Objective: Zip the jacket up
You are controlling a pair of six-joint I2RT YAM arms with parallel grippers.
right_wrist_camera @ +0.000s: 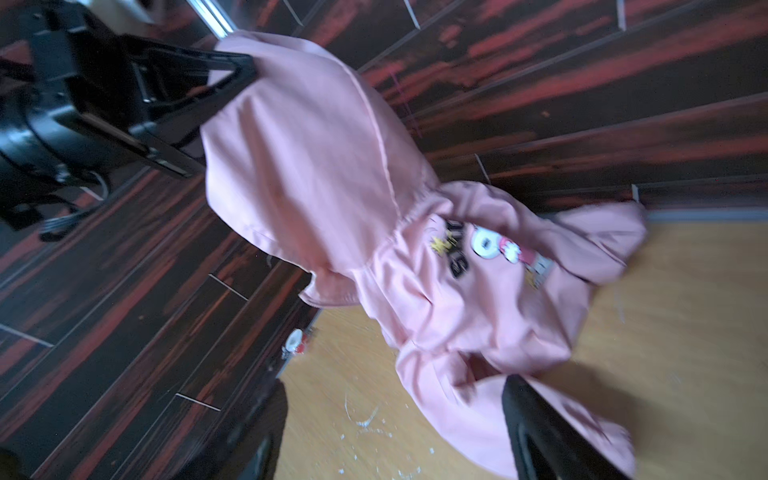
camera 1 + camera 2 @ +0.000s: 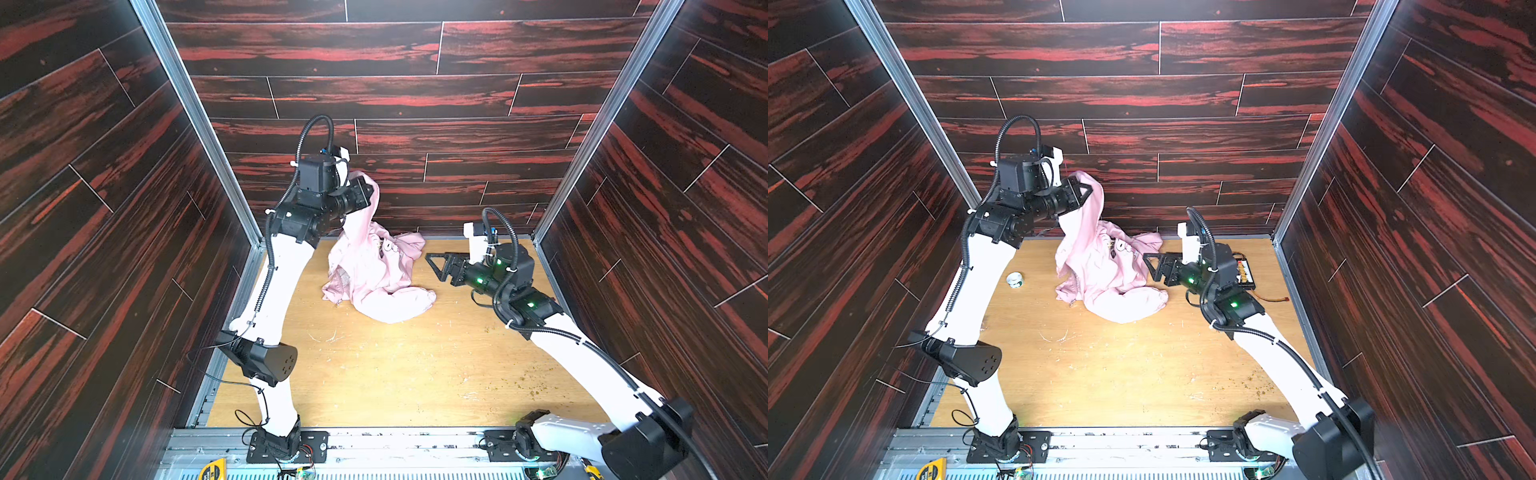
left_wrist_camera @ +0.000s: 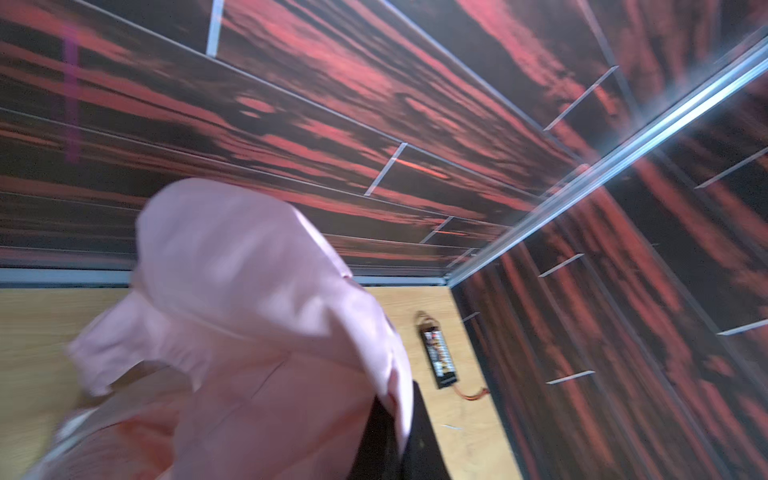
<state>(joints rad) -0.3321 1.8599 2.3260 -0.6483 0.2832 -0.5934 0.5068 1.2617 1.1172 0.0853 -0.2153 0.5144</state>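
Toward the back of the surface, the jacket sits crumpled, with its hood raised off the heap by the left hand, which is clamped on the fabric. The lettering faces the right wrist view, so the back appears to be outward, and no zipper can be seen. The right hand stands just beside the heap, jaws apart, holding nothing. Assessment: untangling comes first. The right hand should take a low front edge, then both hands should draw apart to spread the jacket front up. Risk: pinching doubled layers would keep the zipper buried.
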